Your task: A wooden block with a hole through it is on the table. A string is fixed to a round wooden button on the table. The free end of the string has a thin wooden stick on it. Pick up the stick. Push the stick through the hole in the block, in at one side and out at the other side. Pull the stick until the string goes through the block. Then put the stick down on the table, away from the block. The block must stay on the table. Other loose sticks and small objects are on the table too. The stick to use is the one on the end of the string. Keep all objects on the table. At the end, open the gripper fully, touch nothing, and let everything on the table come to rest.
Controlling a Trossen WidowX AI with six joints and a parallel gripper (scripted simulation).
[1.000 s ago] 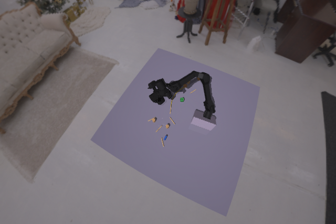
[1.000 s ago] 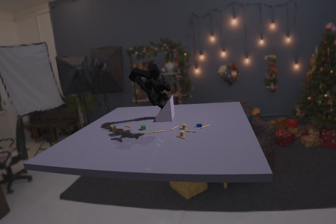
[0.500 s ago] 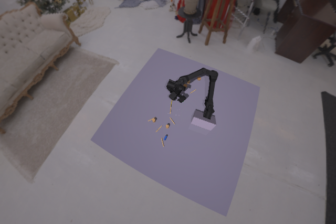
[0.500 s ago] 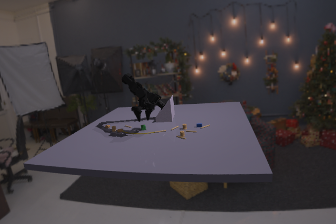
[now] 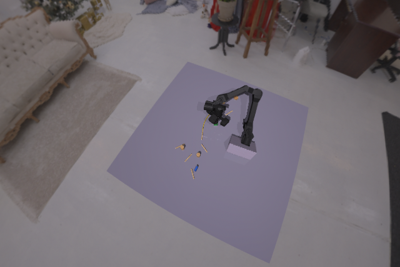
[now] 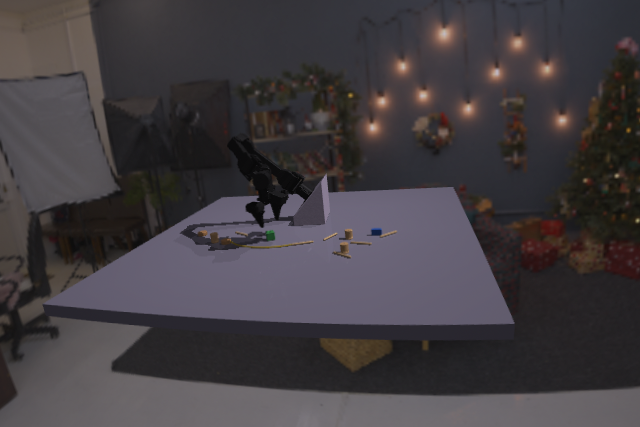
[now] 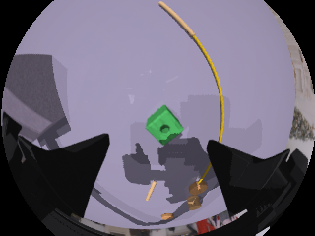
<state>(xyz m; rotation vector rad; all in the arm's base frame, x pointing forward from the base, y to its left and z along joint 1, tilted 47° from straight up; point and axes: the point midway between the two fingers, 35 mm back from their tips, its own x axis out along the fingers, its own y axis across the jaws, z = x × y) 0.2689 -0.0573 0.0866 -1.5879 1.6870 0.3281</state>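
Note:
The green block [image 5: 215, 124] [image 6: 270, 235] [image 7: 158, 121] sits on the table, a dark round hole showing in its face in the wrist view. The yellow string [image 5: 203, 125] [image 6: 268, 247] [image 7: 222, 98] curves on the table beside the block, from the round wooden button [image 6: 226, 240] [image 7: 198, 188] to the thin wooden stick [image 5: 202, 136] [image 6: 306, 243] [image 7: 177, 19] at its free end. The stick lies flat, clear of the block. My gripper [image 5: 219, 120] [image 6: 269, 222] [image 7: 159, 143] is wide open and empty, above the block. The arm hides the button in the top view.
A loose stick [image 5: 229, 112] [image 6: 241, 233] [image 7: 151, 191] and round wooden pieces [image 6: 214, 237] [image 7: 194, 203] lie near the button. Several loose sticks, two wooden cylinders [image 5: 198, 154] [image 6: 348, 233] and a blue piece [image 5: 195, 167] [image 6: 376, 231] lie beyond the stick's end. The wedge-shaped base [image 5: 241, 150] [image 6: 315, 210] stands beside them.

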